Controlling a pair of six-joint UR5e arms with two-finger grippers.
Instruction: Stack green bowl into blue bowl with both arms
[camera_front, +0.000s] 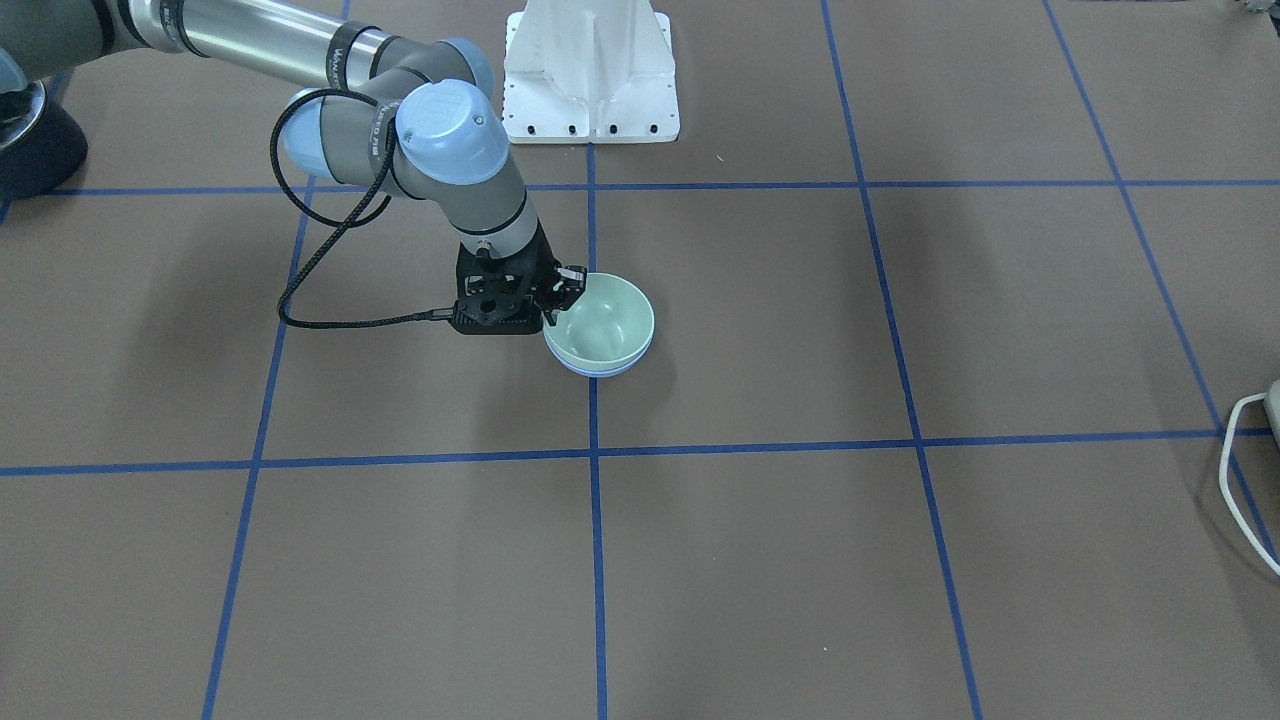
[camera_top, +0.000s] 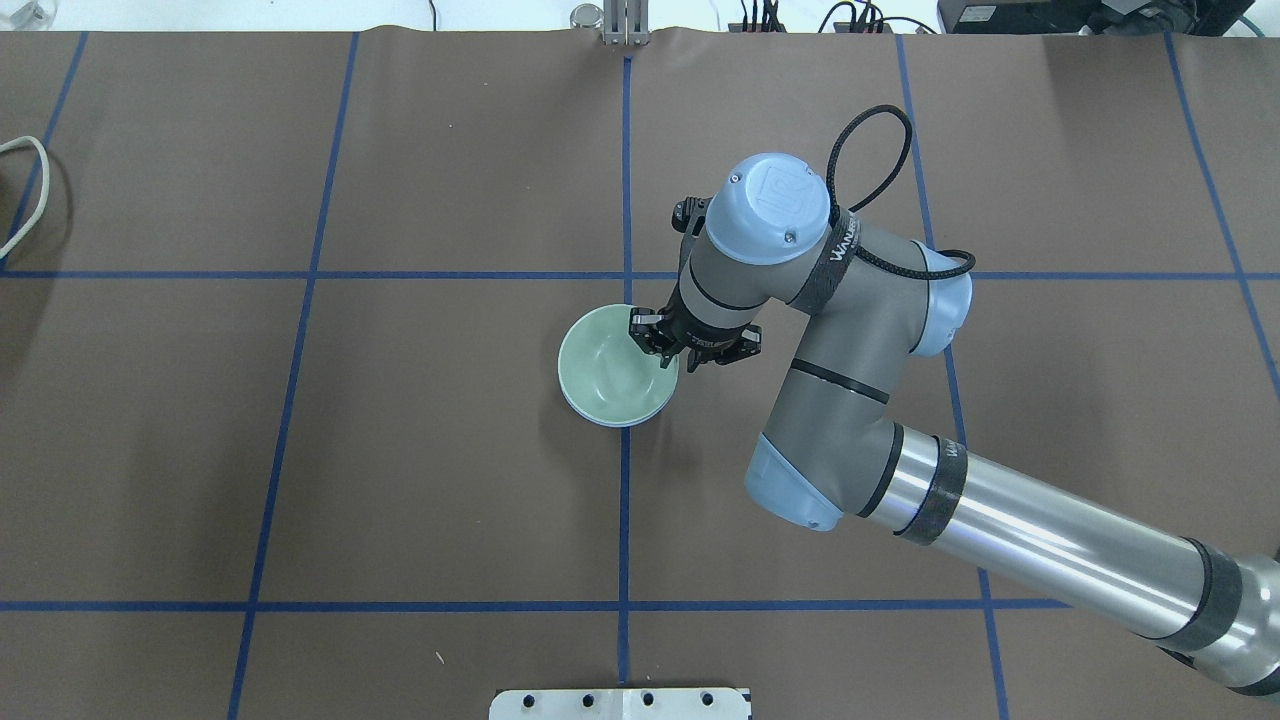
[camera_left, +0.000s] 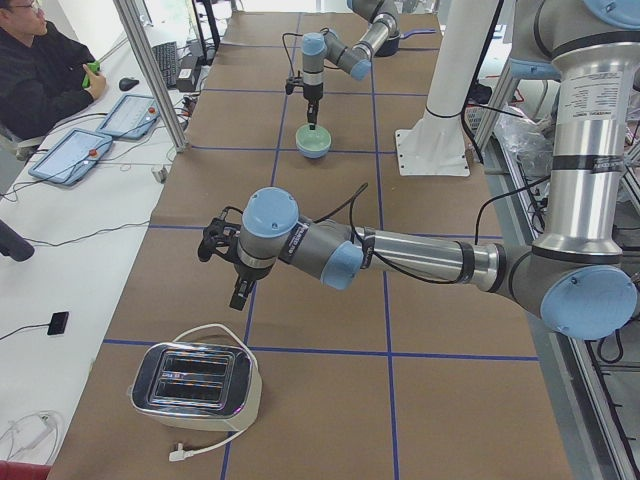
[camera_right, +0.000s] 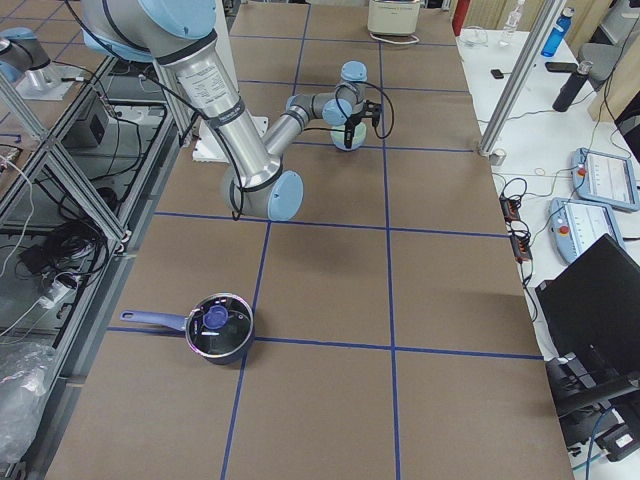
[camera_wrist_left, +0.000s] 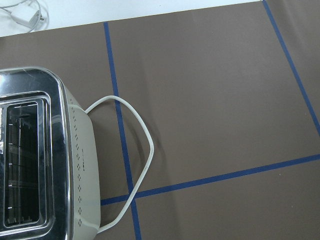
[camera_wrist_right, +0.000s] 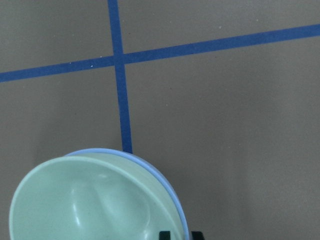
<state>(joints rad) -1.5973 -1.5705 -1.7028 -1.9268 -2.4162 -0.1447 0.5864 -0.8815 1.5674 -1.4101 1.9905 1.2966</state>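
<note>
The green bowl (camera_front: 603, 318) sits nested, a little tilted, inside the blue bowl (camera_front: 600, 371) near the table's middle. Only a thin blue rim shows under it. Both show in the overhead view, green bowl (camera_top: 608, 368) and blue bowl (camera_top: 620, 424), and in the right wrist view, green bowl (camera_wrist_right: 90, 205) and blue bowl (camera_wrist_right: 159, 172). My right gripper (camera_front: 562, 295) (camera_top: 657, 345) stands over the bowls' rim on the robot's right side. Its fingertips (camera_wrist_right: 165, 234) straddle the rim with a narrow gap, letting go of the green bowl. My left gripper (camera_left: 240, 295) hangs far off above the toaster (camera_left: 195, 385); I cannot tell its state.
The toaster (camera_wrist_left: 35, 160) with its white cord lies under the left wrist camera. A lidded pot (camera_right: 218, 328) stands at the table's right end. The white pedestal (camera_front: 590, 70) stands behind the bowls. A white cable (camera_top: 30, 190) lies at the table's left edge.
</note>
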